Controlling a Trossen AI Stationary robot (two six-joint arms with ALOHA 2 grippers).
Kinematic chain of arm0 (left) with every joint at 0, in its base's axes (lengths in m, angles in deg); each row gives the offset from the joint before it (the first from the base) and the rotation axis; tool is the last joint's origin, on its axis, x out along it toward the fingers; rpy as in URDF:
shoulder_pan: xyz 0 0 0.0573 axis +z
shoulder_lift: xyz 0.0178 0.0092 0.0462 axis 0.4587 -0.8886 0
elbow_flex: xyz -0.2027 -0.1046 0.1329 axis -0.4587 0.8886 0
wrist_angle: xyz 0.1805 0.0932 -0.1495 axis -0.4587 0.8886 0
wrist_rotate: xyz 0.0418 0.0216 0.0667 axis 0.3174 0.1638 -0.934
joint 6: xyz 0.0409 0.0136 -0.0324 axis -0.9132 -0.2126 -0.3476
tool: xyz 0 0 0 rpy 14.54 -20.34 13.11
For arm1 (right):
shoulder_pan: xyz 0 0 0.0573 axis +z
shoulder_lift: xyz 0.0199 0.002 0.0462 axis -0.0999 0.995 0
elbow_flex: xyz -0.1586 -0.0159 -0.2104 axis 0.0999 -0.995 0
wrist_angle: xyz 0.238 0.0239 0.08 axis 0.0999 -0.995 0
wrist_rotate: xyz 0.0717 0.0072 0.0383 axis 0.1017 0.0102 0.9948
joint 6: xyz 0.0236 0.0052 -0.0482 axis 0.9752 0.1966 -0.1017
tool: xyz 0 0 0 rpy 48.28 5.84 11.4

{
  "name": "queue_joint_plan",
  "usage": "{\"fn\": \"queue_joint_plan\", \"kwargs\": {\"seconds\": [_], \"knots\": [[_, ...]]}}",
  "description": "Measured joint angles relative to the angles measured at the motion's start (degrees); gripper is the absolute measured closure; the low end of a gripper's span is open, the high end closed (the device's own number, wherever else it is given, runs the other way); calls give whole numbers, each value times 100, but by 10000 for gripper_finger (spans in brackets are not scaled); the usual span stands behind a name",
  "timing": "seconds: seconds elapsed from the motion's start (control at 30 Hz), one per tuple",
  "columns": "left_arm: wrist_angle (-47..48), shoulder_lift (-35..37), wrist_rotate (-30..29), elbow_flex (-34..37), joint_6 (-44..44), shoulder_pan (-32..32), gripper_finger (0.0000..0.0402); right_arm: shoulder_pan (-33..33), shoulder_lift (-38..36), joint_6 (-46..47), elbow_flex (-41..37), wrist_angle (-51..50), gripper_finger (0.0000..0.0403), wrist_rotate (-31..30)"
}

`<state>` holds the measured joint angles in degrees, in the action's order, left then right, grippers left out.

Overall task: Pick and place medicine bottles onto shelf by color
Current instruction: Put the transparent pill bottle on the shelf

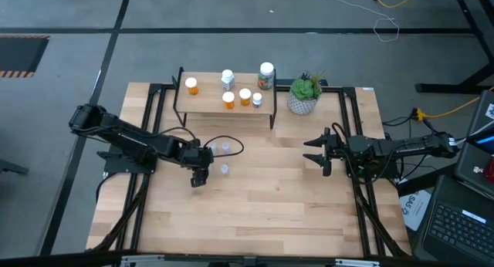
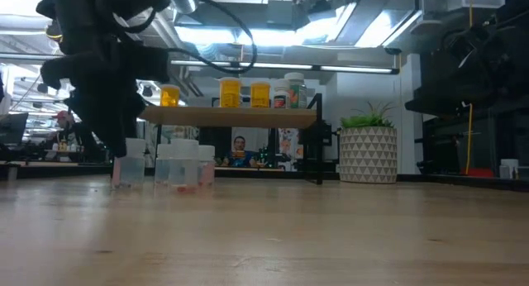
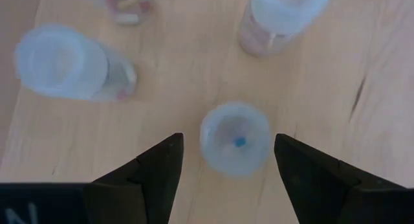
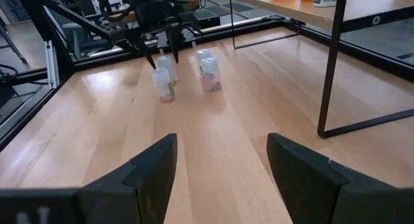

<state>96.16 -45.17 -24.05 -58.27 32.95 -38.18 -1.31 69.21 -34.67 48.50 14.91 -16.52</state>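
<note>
Light wooden tabletop [image 1: 255, 197] fills the frame centre. At upper centre, a small wooden-topped, black-legged shelf [image 1: 225, 106] carries orange and white-capped medicine bottles [image 1: 228, 99]. Left of centre, the left gripper [image 3: 226, 160] hangs open astride 1 clear pale-capped bottle [image 3: 235, 139], gripping nothing. At right, the right gripper [image 4: 221, 160] waits open, empty.

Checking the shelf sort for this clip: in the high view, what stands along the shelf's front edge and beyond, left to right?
Orange bottle → second orange bottle → small pale-capped bottle → potted plant, off the shelf on the table.
</note>
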Motion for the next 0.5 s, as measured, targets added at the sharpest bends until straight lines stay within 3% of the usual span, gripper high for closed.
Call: {"fn": "queue_joint_plan", "kwargs": {"seconds": [0.33, 0.5], "knots": [[-293, -271, -44, 0, 43, 0, 166, 0, 0, 0, 0, -6, 162, -2], [-340, -268, -47, 0, 239, 15, 198, -2, 0, 0, 0, 1, 162, 0]]}}
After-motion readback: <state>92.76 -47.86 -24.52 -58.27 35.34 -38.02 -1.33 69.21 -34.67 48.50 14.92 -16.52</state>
